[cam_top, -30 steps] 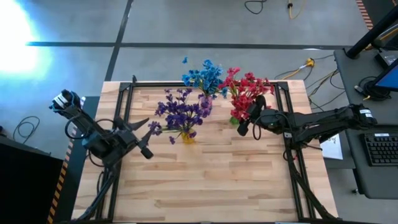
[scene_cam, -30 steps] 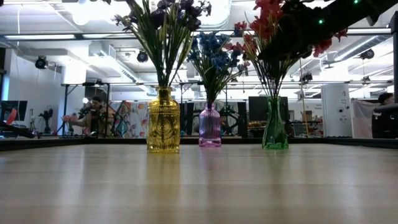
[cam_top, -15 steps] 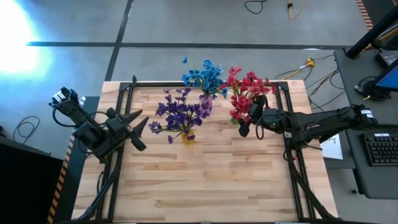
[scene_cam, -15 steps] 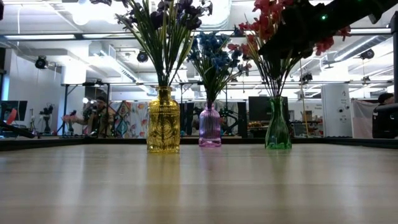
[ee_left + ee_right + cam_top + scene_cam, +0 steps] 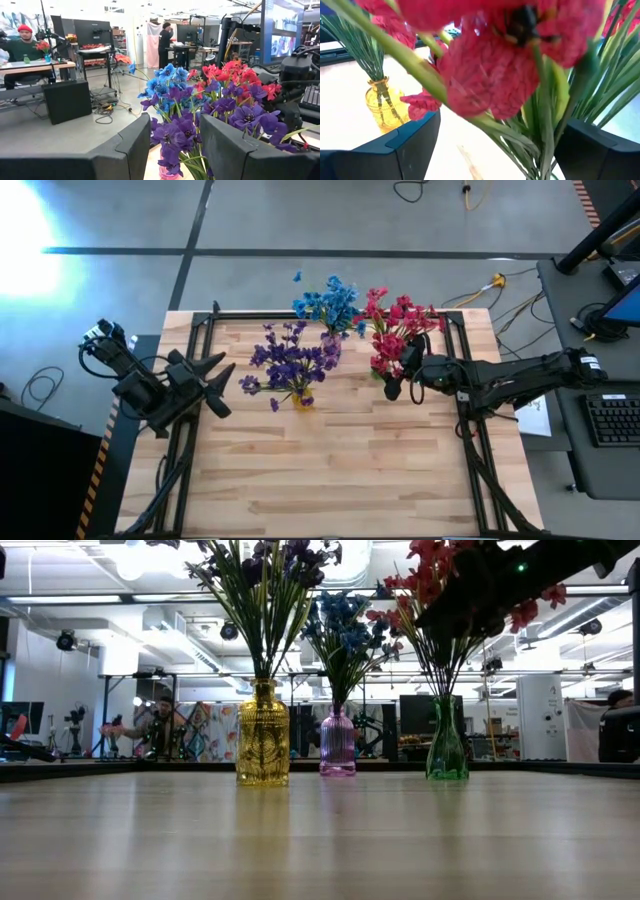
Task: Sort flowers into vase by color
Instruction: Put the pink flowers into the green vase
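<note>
While the right gripper (image 5: 398, 368) stands spread at the red flowers (image 5: 396, 328), three bunches sit sorted by colour.
Red stems in the green vase (image 5: 446, 746) run between its parted fingers (nothing clasped); purple flowers (image 5: 288, 362) fill the yellow vase (image 5: 263, 736); blue flowers (image 5: 328, 302) the pink vase (image 5: 337, 743) — left gripper (image 5: 222, 382) waits empty, fingers apart, at the table's (image 5: 330, 470) left edge.

The tabletop (image 5: 330, 470) is showing pale wood planks, smooth with a soft sheen, framed by dark matt metal rails (image 5: 205, 340). Three vases are glinting like glossy glass: the yellow vase (image 5: 263, 735) embossed, the purple vase (image 5: 337, 743) ribbed, the green vase (image 5: 446, 743) smooth. The red flowers (image 5: 490, 75) are looking like crinkled cloth on plastic stems. The left claw (image 5: 172, 150) is showing matt dark plastic.
</note>
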You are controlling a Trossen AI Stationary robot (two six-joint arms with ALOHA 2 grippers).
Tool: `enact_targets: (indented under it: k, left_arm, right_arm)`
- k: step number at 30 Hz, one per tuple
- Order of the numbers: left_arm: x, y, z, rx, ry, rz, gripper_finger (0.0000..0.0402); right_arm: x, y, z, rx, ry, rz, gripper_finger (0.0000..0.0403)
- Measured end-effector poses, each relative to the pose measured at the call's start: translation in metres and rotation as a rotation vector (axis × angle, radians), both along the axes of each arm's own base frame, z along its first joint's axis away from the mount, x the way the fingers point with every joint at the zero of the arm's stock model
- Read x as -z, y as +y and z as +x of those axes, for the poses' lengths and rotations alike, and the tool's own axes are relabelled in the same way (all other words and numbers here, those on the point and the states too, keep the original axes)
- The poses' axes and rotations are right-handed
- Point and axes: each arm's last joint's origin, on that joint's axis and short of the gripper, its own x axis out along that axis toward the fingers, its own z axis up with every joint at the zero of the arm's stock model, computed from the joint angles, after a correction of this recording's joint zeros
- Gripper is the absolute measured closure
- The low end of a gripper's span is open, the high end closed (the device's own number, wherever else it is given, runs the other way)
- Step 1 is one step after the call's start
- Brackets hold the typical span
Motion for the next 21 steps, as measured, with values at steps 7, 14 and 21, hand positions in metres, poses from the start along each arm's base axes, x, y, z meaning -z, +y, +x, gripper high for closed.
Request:
enact_targets:
  k: [7, 14, 21]
  left_arm:
    - [0.000, 0.000, 0.000, -0.002, 0.005, 0.003, 0.0245]
    - [0.001, -0.001, 0.001, -0.005, 0.016, 0.008, 0.0245]
    - [0.001, -0.001, 0.001, -0.005, 0.021, 0.013, 0.0245]
  right_arm:
    - [-0.001, 0.000, -0.004, 0.003, 0.001, 0.021, 0.0064]
    - [-0.007, 0.003, -0.013, -0.001, -0.024, 0.042, 0.0060]
    - [-0.010, 0.009, -0.015, -0.035, -0.045, 0.042, 0.0060]
